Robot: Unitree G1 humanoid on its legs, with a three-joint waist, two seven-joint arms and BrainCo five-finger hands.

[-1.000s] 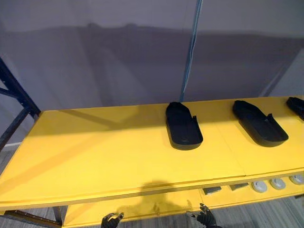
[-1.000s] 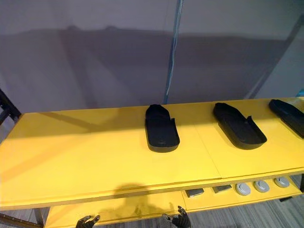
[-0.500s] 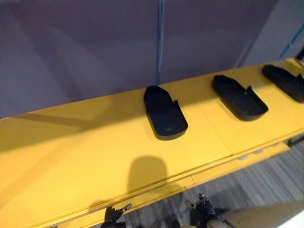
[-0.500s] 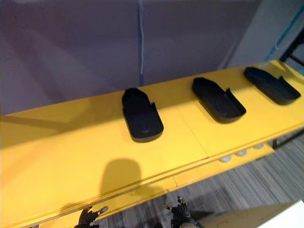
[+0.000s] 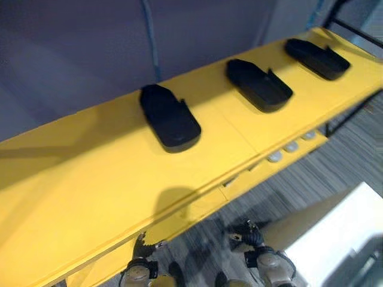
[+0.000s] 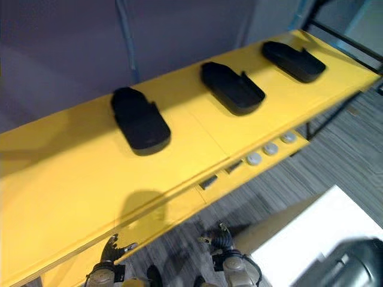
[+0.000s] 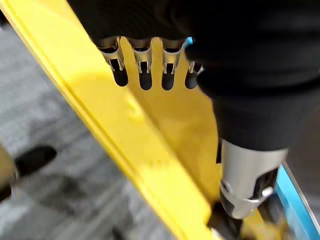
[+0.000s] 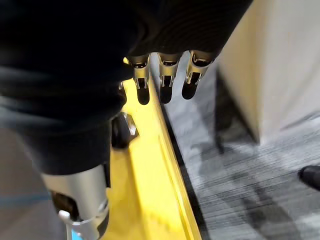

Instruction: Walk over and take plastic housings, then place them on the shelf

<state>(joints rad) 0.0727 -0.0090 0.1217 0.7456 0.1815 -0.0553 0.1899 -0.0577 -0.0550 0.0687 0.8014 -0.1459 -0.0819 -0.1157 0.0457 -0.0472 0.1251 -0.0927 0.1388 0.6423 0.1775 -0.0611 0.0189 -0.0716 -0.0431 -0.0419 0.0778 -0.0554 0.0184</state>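
Note:
Three black plastic housings lie in a row on the yellow top shelf (image 5: 84, 185): the nearest housing (image 5: 169, 118), a middle housing (image 5: 258, 85) and a far housing (image 5: 317, 58) towards the right end. My left hand (image 5: 141, 258) and right hand (image 5: 251, 236) hang low in front of the shelf's edge, well below the housings. Both are open, their fingers straight and holding nothing. In the left wrist view the left fingers (image 7: 145, 75) point at the yellow shelf edge. The right fingers (image 8: 165, 85) hang beside a yellow board and grey floor.
A lower yellow shelf (image 5: 197, 206) carries round grey parts (image 5: 291, 146) and small dark pieces (image 6: 207, 182). A white and tan block (image 5: 335, 239) stands on the grey striped floor at lower right. A dark frame post (image 5: 341, 116) supports the shelf's right end.
The whole picture has swung, so the camera has moved: the housings now sit further left and higher, with more floor and the white block in view. Both hands stay low and empty.

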